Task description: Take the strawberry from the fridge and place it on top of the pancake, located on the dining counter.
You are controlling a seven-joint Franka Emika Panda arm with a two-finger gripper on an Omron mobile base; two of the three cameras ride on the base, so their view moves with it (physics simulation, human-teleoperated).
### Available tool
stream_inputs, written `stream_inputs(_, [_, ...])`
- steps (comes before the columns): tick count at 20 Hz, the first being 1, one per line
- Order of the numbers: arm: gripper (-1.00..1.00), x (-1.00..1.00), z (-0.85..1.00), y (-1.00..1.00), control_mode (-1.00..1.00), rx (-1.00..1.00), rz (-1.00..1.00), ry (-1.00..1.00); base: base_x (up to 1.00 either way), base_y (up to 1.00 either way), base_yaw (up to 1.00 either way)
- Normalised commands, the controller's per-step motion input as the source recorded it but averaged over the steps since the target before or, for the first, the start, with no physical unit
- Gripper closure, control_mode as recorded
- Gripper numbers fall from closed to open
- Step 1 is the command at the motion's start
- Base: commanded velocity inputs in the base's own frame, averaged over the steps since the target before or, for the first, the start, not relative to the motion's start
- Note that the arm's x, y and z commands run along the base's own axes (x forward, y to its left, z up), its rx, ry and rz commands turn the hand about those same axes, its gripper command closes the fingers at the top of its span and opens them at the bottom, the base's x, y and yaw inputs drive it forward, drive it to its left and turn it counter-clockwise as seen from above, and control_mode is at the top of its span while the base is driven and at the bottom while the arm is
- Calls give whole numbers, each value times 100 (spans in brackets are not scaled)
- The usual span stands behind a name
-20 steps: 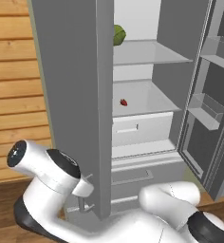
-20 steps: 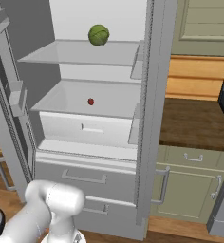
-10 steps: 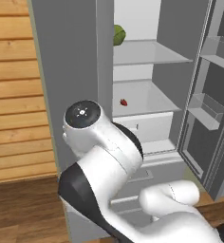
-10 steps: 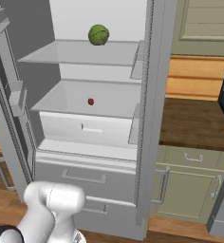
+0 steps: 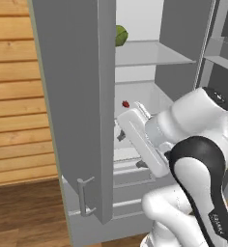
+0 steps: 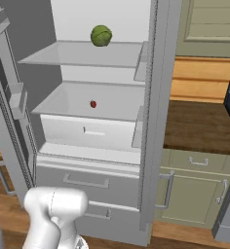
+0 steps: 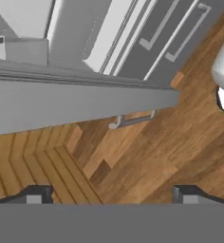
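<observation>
The fridge stands open, the strawberry untouched on its shelf at frame centre-left. The pincer, jaws wide and empty, hasn't yet reached in.

- A home kitchen, rendered rather than filmed (the fridge's surfaces are flat and plain).
- A tall light-grey fridge stands open, showing white shelves, with two bar-handled drawers at 6 o'clock below them.
- Food sits inside: a green leafy ball on the upper shelf, a strawberry on the one below.
- At 3 o'clock of the fridge, a dark countertop tops pale green cabinets.
- Wood plank walls and wooden floor.
</observation>
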Motion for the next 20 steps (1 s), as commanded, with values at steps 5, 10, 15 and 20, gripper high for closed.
stream_inputs(5, [-100, 8, 38, -59, -100, 46, 15, 1, 0, 0, 0])
stream_inputs(10, [-100, 61, 0, -45, -100, 21, 13, 5, 0, 0, 0])
stream_inputs(15, [-100, 73, 0, -9, -100, 4, 16, -2, 0, 0, 0])
stream_inputs(20, [-100, 99, -4, 0, -100, 1, 10, -5, 0, 0, 0])
